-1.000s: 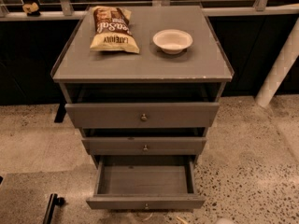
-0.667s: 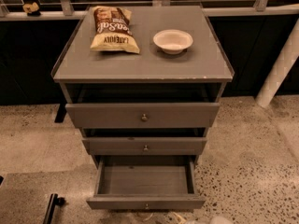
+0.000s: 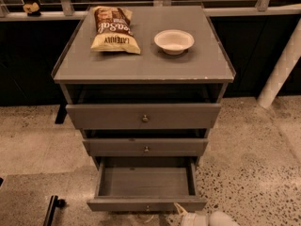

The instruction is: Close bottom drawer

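1. Pale parts of the gripper (image 3: 202,218) have come up into the near edge of the view, just right of centre, where a second ago there was only floor. The cabinet and its drawers have not shifted. Only the top of the gripper shows, so I cannot tell how far open it is, but it holds nothing.
2. It sits just in front of the bottom drawer (image 3: 146,181), by the right end of the front panel and to the right of the small knob (image 3: 146,207). To me that reads as lining up for a push.
3. That drawer is the lowest of three, pulled well out toward the near side, its grey box bare. The flat front panel is the obvious face to press, and I would guess a push nearer the middle keeps it from skewing.
4. Speckled floor (image 3: 254,164) lies open to the right. A dark bar (image 3: 51,210) lies near left, apart from the drawer.
5. The middle drawer (image 3: 146,147) and top drawer (image 3: 143,116) both stand slightly out, overhanging the back of the open box, so the approach has to be frontal.
6. Farthest off, a chip bag (image 3: 114,29) and a white bowl (image 3: 174,40) rest on the cabinet top (image 3: 146,67), back from its edges.
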Robot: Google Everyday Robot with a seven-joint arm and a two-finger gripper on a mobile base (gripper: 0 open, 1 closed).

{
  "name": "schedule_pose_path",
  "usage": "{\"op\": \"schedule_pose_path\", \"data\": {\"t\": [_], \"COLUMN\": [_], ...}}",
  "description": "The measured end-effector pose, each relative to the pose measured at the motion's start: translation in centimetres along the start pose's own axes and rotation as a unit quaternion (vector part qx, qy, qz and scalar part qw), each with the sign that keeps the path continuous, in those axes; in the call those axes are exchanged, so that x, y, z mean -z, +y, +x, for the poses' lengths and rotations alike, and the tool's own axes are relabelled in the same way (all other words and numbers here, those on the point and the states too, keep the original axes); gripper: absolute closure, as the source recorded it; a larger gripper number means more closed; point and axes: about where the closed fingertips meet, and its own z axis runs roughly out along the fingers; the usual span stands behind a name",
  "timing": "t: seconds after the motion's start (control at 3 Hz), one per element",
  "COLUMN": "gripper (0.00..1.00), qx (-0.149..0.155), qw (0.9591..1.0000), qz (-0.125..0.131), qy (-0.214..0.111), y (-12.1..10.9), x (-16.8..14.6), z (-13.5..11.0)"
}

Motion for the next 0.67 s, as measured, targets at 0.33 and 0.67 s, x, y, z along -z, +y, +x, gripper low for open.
{"op": "schedule_pose_path", "data": {"t": [0.33, 0.67], "gripper": [0.00, 0.00], "qx": [0.000, -0.007], "qw": [1.0000, 0.9999], "qz": [0.000, -0.011], "qy": [0.000, 0.011], "y": [0.0, 1.0], "x": [0.0, -0.5], "z": [0.0, 1.0]}}
